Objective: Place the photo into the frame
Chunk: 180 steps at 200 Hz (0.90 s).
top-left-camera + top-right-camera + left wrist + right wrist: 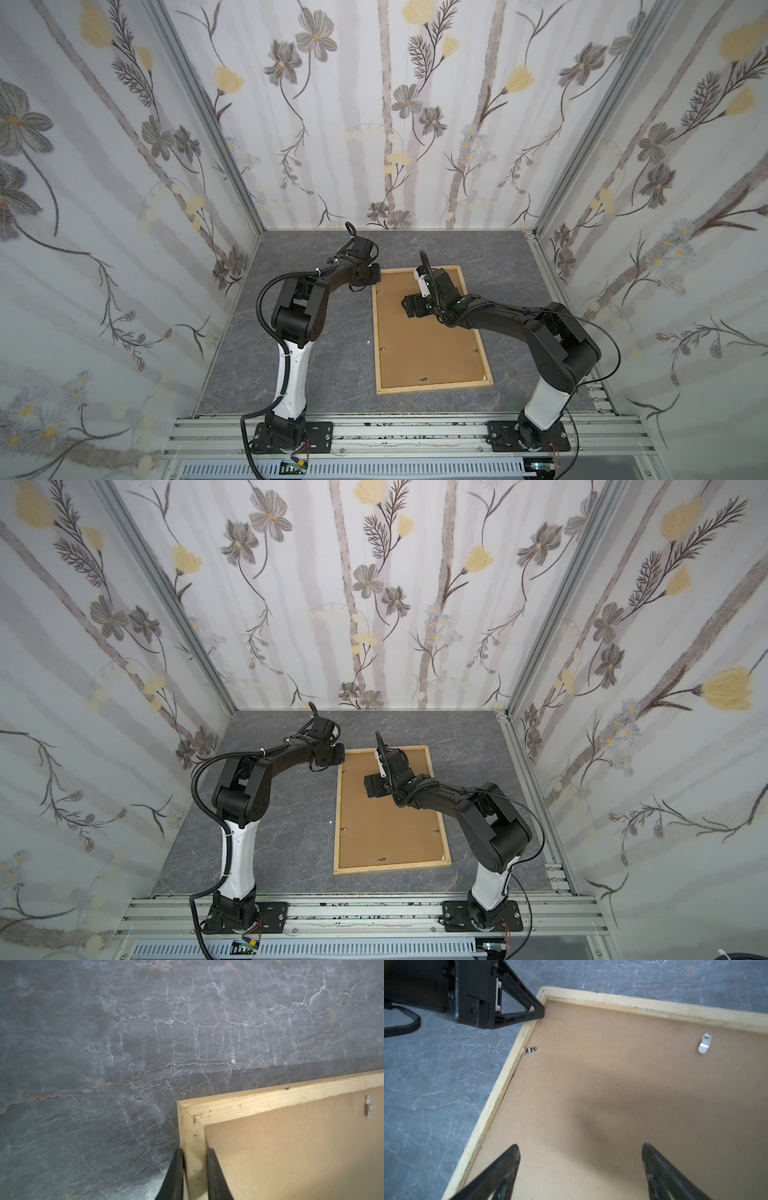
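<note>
Opening frame (270, 1095): your left gripper (194, 1151) pinches edge strip, right gripper (580, 1146) spread wide above backing panel (612, 1084); next, likely turn clips (705, 1043).

Black-and-white arms (293, 320), black corrugated cables (261, 297)

Pale, rough-grained wood frame (270, 1099), matt brown fibreboard backing (612, 1095), shiny metal clips (705, 1043), veined grey stone-look tabletop (124, 1043)

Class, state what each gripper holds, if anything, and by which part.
The left gripper pinches the frame by its side strip near a corner. The right gripper holds nothing.
</note>
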### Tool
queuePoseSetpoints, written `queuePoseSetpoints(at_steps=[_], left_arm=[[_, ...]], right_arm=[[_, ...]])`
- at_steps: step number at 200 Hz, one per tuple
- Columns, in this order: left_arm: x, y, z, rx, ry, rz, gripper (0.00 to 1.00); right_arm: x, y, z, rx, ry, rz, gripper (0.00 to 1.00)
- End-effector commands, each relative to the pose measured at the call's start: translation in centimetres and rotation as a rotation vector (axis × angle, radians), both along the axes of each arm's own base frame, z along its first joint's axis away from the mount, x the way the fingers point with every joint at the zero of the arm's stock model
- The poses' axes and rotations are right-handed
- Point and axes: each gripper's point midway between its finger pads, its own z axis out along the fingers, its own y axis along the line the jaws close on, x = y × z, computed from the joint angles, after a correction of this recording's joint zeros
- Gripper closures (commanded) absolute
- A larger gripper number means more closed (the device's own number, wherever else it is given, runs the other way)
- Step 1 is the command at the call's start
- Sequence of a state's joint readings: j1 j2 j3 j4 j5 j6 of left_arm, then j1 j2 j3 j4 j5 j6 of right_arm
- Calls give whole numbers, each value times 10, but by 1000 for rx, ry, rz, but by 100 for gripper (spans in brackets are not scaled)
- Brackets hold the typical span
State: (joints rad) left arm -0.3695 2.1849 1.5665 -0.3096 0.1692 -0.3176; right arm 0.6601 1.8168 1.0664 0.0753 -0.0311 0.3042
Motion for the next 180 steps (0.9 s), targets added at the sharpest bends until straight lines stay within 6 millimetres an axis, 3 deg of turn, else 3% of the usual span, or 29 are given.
queuePoseSetpoints(at_steps=[1,83,145,180], left_arm=[[-20,0,-15,13,85,-39,86],[-29,9,-29,17,134,38,86],[-34,11,-31,-2,142,48,86],[-38,10,-32,-15,146,49,86]], right_arm=[[12,13,1,-23,-35,28,9],[34,62,-28,-146,-74,55,8],[47,74,-49,-205,-92,27,8],[58,68,-61,-252,-118,-35,8]])
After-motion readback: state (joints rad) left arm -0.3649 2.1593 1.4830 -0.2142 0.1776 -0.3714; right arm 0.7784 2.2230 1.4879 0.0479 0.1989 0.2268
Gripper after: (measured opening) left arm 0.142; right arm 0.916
